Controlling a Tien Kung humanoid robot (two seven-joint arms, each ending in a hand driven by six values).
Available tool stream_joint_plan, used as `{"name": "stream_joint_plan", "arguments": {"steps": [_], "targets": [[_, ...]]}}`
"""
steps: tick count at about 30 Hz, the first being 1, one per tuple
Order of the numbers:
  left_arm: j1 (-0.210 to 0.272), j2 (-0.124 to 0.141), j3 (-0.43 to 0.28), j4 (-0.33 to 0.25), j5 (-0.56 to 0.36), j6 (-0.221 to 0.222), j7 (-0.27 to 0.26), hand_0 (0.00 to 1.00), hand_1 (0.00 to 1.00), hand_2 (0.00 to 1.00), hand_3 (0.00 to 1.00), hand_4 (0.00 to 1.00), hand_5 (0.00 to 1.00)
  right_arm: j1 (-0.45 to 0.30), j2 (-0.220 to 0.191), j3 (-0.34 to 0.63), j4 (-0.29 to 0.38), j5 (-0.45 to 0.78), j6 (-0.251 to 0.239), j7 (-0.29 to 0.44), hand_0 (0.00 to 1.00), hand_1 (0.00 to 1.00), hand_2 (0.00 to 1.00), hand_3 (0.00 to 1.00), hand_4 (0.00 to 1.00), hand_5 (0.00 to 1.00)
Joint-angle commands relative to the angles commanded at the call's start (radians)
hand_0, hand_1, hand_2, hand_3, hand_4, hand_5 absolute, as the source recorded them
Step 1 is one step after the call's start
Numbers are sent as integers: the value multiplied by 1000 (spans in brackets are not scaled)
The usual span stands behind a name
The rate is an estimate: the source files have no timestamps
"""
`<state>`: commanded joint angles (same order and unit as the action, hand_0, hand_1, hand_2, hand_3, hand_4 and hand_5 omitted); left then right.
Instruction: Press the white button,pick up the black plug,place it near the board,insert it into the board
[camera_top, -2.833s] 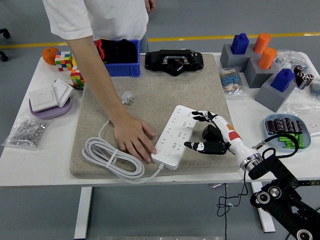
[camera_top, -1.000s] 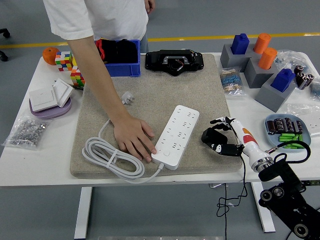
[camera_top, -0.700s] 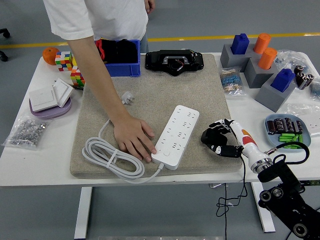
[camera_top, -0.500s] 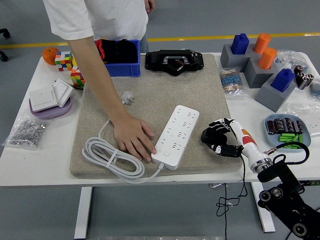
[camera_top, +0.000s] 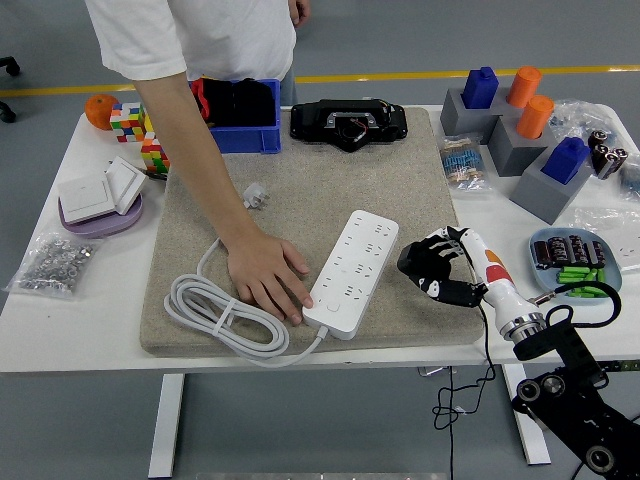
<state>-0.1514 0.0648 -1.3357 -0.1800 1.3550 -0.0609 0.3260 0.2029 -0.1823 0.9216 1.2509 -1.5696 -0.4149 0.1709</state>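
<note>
A white power strip (camera_top: 352, 268) lies slantwise on the beige felt mat (camera_top: 300, 180). A person's hand (camera_top: 264, 282) rests flat on the mat against the strip's near end. My right hand (camera_top: 434, 268) hovers just right of the strip, its fingers curled round the black plug (camera_top: 414, 260), whose black cable runs down off the table's front edge. The plug sits a short way from the strip's right side and does not touch it. The left hand is out of the picture.
The strip's white cable (camera_top: 215, 315) lies coiled at the mat's front left. A small white adapter (camera_top: 256, 196) sits mid-mat. Behind are a blue bin (camera_top: 240, 118) and a black device (camera_top: 348, 124). Grey blocks (camera_top: 545, 170) and a battery tray (camera_top: 572, 262) stand at the right.
My right hand left the strip, moved right to the black plug, curled its fingers round it, and has now carried it slightly up and left toward the strip. The person's hand stayed put.
</note>
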Motion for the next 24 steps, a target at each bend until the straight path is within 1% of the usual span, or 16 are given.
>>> {"name": "stream_joint_plan", "arguments": {"steps": [3, 7, 18, 24], "targets": [[1, 0, -4, 0, 3, 0, 0, 708, 664, 590, 682, 650, 283, 8, 2, -4, 33, 11, -6, 6, 374, 301, 289, 444, 776, 2], [3, -2, -6, 0, 1, 1, 0, 707, 664, 590, 682, 651, 283, 27, 10, -22, 48, 30, -9, 15, 371, 300, 290, 444, 775, 2], [8, -3, -13, 0, 1, 1, 0, 707, 664, 589, 681, 651, 284, 77, 29, -83, 31, 54, -12, 23, 368, 292, 291, 441, 780, 2], [5, -1, -13, 0, 3, 1, -1, 707, 662, 589, 681, 651, 285, 107, 43, -122, 7, 66, -15, 27, 365, 293, 291, 438, 779, 2]]}}
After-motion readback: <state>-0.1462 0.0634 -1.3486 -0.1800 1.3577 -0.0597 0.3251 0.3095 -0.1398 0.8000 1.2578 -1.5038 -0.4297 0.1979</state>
